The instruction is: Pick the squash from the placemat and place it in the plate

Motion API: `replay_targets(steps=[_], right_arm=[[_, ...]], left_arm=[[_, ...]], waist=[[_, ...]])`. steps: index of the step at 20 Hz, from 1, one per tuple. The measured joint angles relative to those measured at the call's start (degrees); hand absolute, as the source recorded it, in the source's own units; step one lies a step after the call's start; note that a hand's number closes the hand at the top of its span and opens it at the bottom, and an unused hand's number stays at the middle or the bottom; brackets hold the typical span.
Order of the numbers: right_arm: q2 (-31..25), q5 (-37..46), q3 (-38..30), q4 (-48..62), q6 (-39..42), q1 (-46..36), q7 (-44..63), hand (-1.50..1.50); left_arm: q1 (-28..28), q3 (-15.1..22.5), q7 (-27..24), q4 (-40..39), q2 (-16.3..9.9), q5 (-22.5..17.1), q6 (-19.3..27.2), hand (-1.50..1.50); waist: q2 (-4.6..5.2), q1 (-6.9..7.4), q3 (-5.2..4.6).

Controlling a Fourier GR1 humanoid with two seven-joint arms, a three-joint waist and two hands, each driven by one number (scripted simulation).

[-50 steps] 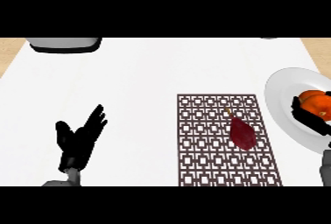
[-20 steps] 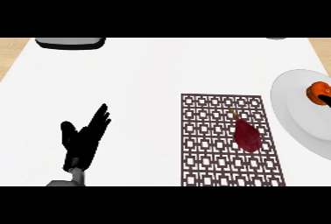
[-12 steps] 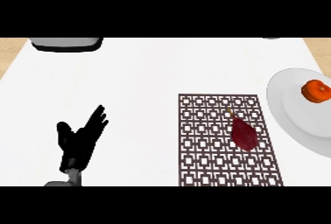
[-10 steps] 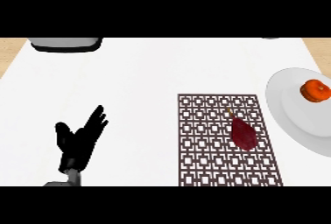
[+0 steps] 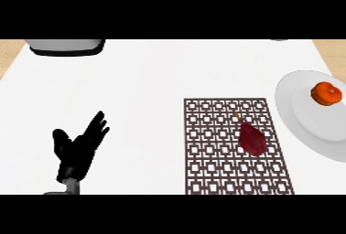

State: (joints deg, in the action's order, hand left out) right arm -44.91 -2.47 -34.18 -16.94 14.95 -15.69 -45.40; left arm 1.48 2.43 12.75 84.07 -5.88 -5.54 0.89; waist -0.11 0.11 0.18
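Note:
An orange squash (image 5: 326, 93) lies on the white plate (image 5: 304, 119) at the right edge of the head view, with no hand touching it. The dark patterned placemat (image 5: 209, 151) sits left of the plate. On the placemat's right half lies a dark red pointed vegetable (image 5: 252, 138). My left hand (image 5: 78, 148) rests open at the lower left, fingers pointing up and to the right, holding nothing. My right hand does not show.
A grey and black object (image 5: 65, 47) stands at the counter's far left corner. Wood floor shows beyond the counter's top corners. White counter top spreads between my left hand and the placemat.
My right hand, which was over the squash on the plate, has pulled away out of view to the right. The squash stays on the plate. The left hand has barely moved.

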Motion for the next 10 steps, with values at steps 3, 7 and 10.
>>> replay_targets(steps=[3, 7, 10], right_arm=[[0.6, 0.3, 1.1, -1.1, 0.4, 3.9, -2.4, -1.50], [1.7, -0.6, 2.3, -5.9, 0.2, 8.4, -1.9, -1.50], [3.0, -1.1, 2.9, -8.5, -0.7, 11.4, -2.5, -1.50]], left_arm=[[0.0, -0.1, 0.2, -0.1, 0.2, 0.1, 0.0, 0.00], [0.0, -0.5, 0.3, -0.1, 0.6, 0.2, 0.1, 0.00], [0.4, -0.1, 0.9, 0.8, 1.2, 0.7, 0.4, 0.00]], waist=[[-0.08, -0.13, -0.03], [-0.14, -0.26, -0.08], [-0.13, -0.27, -0.10]])
